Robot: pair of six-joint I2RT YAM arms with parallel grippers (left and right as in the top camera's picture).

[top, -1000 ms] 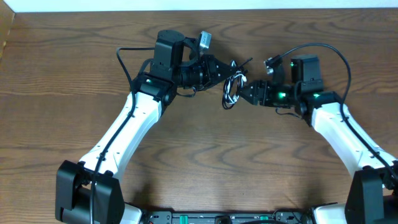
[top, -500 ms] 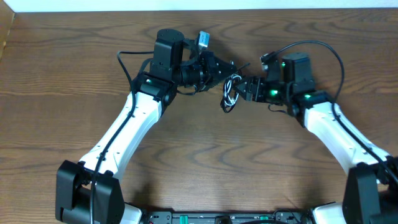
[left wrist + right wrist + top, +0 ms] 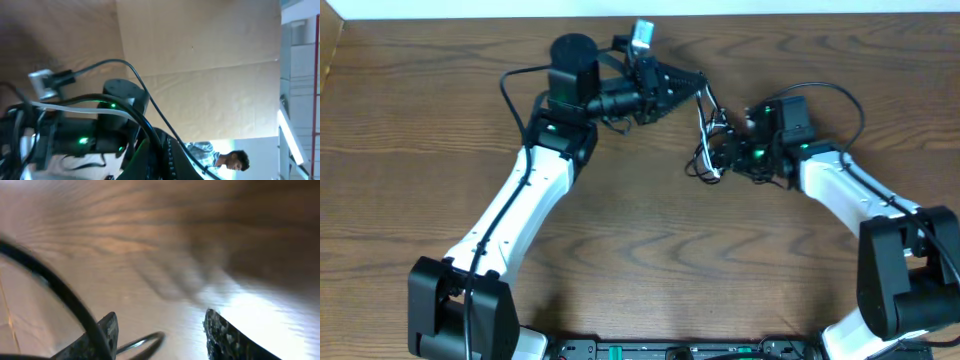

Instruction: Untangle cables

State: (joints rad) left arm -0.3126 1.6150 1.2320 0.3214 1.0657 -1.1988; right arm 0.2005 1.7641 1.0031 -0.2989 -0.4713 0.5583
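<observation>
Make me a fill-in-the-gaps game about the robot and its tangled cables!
The table is made of brown ____.
The tangled cables are black and ____.
The cables reach from the left gripper down to the ____ gripper.
The little lights glow ____.

Missing words: wood, white, right, green.
</observation>
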